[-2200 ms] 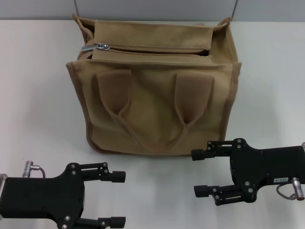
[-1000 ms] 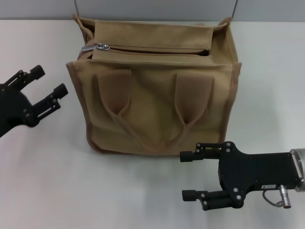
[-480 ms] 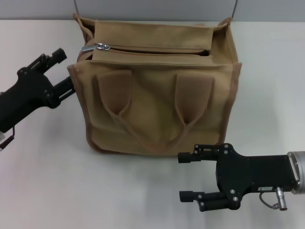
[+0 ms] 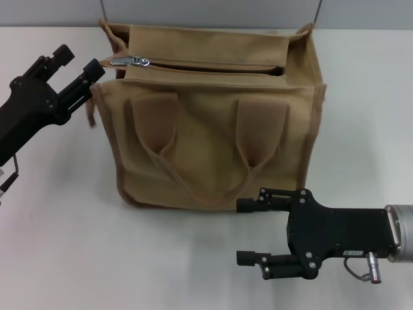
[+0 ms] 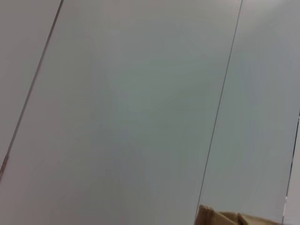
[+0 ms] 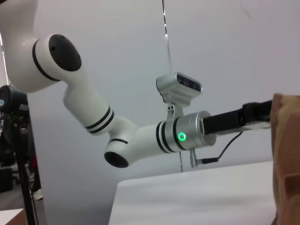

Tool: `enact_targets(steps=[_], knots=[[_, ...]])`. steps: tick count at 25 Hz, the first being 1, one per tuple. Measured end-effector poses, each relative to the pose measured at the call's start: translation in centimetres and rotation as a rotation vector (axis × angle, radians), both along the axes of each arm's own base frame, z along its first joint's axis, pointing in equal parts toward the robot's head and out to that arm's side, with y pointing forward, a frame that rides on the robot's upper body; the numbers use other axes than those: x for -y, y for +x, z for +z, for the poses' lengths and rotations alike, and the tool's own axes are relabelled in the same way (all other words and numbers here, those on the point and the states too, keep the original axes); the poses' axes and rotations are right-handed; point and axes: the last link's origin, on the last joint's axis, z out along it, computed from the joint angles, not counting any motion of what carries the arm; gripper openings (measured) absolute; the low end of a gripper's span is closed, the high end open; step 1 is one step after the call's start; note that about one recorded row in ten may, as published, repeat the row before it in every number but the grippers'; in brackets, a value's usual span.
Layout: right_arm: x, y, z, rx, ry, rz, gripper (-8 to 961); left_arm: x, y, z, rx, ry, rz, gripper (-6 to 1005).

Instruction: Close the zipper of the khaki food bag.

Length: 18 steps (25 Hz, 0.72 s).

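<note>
The khaki food bag [image 4: 213, 142] stands upright in the middle of the white table, its two looped handles facing me. The zipper [image 4: 206, 65] runs along its top, and the silver pull tab [image 4: 129, 62] lies at the bag's left end. A dark gap shows at the zipper's right end. My left gripper [image 4: 80, 61] is open, raised at the bag's top left corner, just left of the pull tab. My right gripper [image 4: 245, 232] is open and empty, low in front of the bag's right half. A corner of the bag shows in the left wrist view [image 5: 220, 218].
The white table [image 4: 58, 245] surrounds the bag, with a grey wall behind. The right wrist view shows my left arm [image 6: 140, 136] reaching to the bag's edge [image 6: 286, 154].
My left gripper has risen and moved left and away from me, from in front of the bag's left half to its top left corner near the pull tab. My right gripper has drifted slightly left.
</note>
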Motion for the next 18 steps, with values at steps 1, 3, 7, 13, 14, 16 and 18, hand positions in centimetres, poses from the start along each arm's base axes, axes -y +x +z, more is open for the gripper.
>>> enact_targets(steps=[1,3,7,13,14,16,18], knots=[[0.00,0.00,0.00,0.000,0.000,0.000,741,0.00,0.00,0.00,0.000,0.000,0.000,772],[0.02,0.03,0.00,0.000,0.000,-0.001,741,0.04,-0.19,0.05,-0.017,-0.009,0.001,772],[0.04,0.01,-0.03,-0.001,0.000,-0.002,741,0.17,-0.32,0.10,-0.102,-0.071,-0.035,773],[0.14,-0.04,-0.14,-0.006,-0.006,-0.005,741,0.42,-0.66,0.47,-0.238,-0.117,-0.081,773],[0.15,-0.05,-0.16,-0.006,-0.007,-0.005,741,0.36,-0.76,0.53,-0.242,-0.111,-0.075,773],[0.14,-0.09,-0.19,-0.007,-0.008,-0.005,741,0.15,-0.85,0.51,-0.244,-0.104,-0.062,773],[0.12,-0.15,-0.21,-0.009,-0.006,-0.004,741,-0.35,-0.56,0.39,-0.236,-0.094,-0.057,773]])
